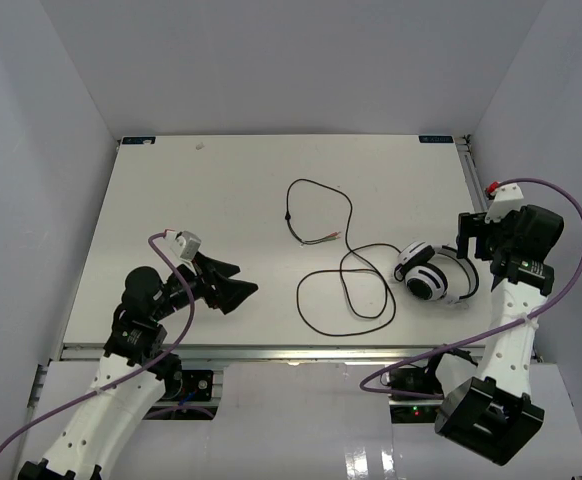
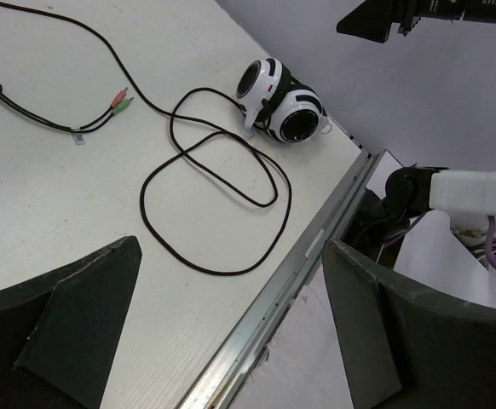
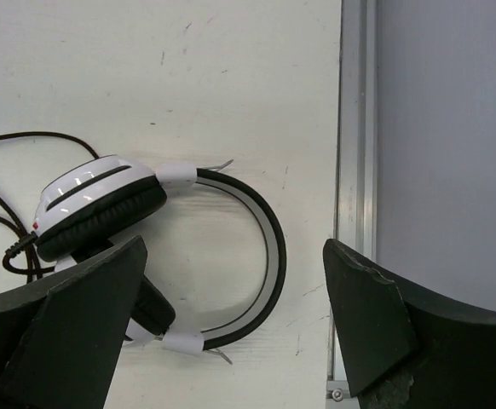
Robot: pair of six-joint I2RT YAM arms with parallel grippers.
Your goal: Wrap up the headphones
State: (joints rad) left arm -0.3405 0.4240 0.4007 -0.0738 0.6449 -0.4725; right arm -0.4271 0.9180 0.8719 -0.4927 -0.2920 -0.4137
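So right tool (image 3: 233,247) hovers spread above the headphones (image 3: 95,196), probably lining up a grab; left tool (image 2: 231,247) is spread too, empty.

The side wall (image 1: 556,110) stands close on the right of the right gripper (image 3: 231,251), leaving little room there. Ahead of the left gripper (image 2: 231,247), the cable (image 2: 142,217) with its plugs crosses the table (image 2: 52,196), the headphones beyond.

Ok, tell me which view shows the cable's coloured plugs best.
Left wrist: the coloured plugs lie near, pink and green distinct. Top external shows them tiny; right wrist shows the headphones but no plugs.
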